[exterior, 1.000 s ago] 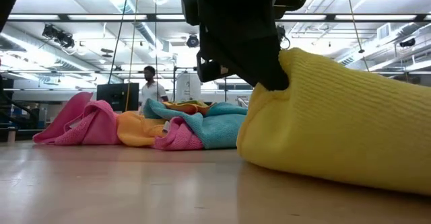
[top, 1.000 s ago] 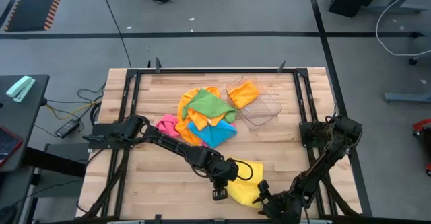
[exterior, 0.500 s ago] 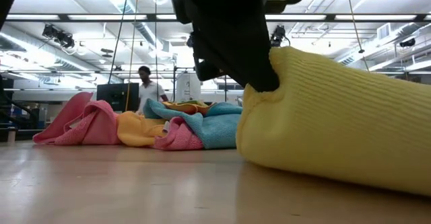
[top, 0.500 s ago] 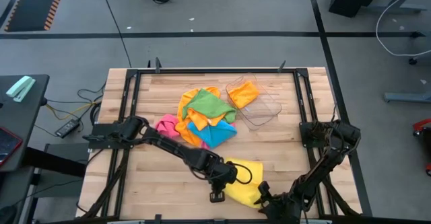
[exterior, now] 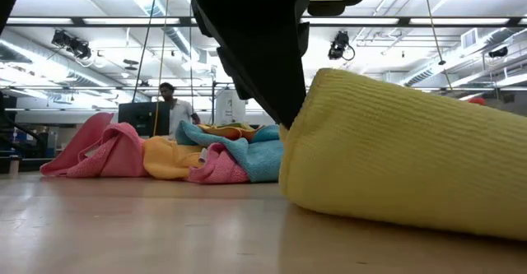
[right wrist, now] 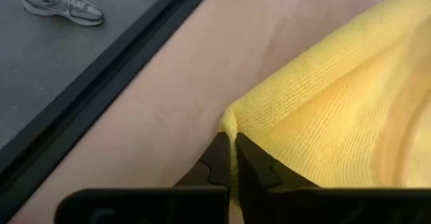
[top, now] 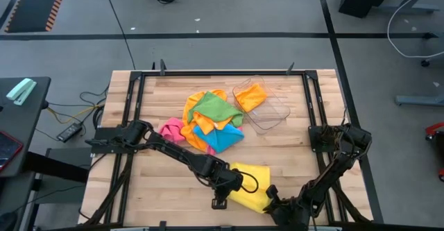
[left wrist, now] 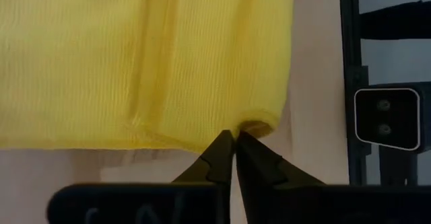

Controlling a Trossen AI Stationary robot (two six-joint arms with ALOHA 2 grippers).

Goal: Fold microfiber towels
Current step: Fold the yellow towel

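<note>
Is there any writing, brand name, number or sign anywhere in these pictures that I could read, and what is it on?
None can be read.
Yellow towel, held by the left gripper and right gripper: plain, no label showing.
Towel pile and clear tray: no print visible.
Room behind the table in the low view: any signs there are too small to read.
Floor mat with orange stripes: a pattern only, no words.
</note>
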